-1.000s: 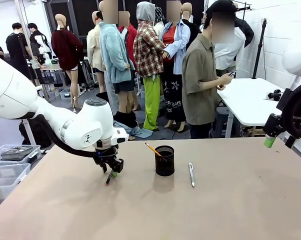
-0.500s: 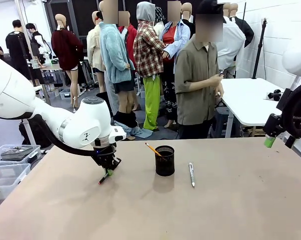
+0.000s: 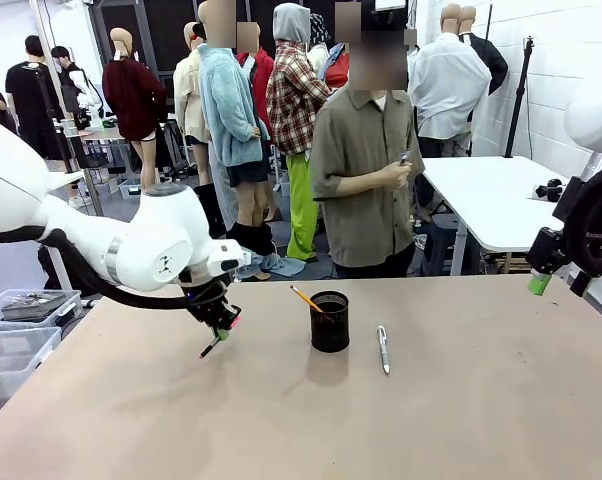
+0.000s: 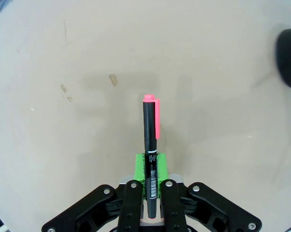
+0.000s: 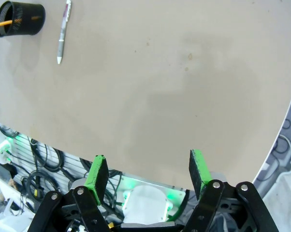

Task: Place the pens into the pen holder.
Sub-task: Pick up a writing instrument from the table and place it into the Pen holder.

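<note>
Front view: L gripper (image 3: 221,325) clamped on black pen w/ pink cap (image 3: 213,342). Pen tilted, lower tip close over table (image 3: 461,420); contact not determinable. Pen holder (image 3: 329,322) upright mid-table, yellow pencil (image 3: 303,297) leaning inside. Silver pen (image 3: 382,348) lies flat beside pen holder on robot's right, not touching. R gripper (image 3: 558,283) at right edge, above table level.

L wrist view: green pads (image 4: 140,166) pinch barrel approx. mid-length, pink cap end pointing away. White print on barrel, illegible.

R wrist view: R gripper (image 5: 148,176) fingers wide apart. Silver pen's markings illegible.
</note>
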Controlling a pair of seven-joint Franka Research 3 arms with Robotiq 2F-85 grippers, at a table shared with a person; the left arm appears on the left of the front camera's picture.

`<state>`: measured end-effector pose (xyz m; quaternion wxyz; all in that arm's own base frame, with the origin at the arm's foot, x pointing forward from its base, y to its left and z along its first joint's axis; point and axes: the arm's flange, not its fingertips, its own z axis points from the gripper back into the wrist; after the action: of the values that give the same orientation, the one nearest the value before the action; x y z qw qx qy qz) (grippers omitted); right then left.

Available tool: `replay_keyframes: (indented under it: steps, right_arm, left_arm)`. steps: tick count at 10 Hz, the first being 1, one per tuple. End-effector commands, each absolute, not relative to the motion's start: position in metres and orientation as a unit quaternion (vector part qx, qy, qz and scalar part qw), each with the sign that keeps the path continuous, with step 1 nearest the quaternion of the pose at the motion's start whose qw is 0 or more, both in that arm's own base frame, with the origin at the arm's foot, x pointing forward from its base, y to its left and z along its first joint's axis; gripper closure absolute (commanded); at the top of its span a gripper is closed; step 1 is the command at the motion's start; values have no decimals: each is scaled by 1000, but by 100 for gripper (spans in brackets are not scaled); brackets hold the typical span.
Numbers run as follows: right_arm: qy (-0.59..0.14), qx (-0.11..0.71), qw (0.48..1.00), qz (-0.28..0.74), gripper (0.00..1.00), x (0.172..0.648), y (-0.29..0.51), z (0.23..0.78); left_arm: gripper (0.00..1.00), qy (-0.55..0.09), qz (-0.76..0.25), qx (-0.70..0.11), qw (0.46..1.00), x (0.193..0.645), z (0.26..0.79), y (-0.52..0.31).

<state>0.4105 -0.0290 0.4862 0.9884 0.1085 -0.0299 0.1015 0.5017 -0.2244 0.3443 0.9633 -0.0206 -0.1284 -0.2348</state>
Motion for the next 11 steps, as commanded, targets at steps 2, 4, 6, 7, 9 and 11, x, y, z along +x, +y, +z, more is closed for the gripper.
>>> replay_keyframes:
  steps: [2,4,6,7,9,11]
  right_arm:
    - [-36,94,989,106,17,408,-31,482]
    - [-36,94,989,106,17,408,-31,482]
    - [-36,94,989,106,17,408,-31,482]
    - [-36,94,989,106,17,408,-31,482]
    - [-36,94,989,106,17,408,-31,482]
    - [-36,94,989,106,17,408,-31,482]
  left_arm:
    - [100,-188,-301,-108,929,478,380,-194]
    - [100,-246,-353,-192,882,477,388,-185]
    - [100,-262,-378,-272,846,481,386,-178]
    - [100,-262,-390,-283,836,483,384,-176]
    - [100,-265,-421,-306,812,488,381,-174]
    - [100,-266,-460,-346,773,491,374,-168]
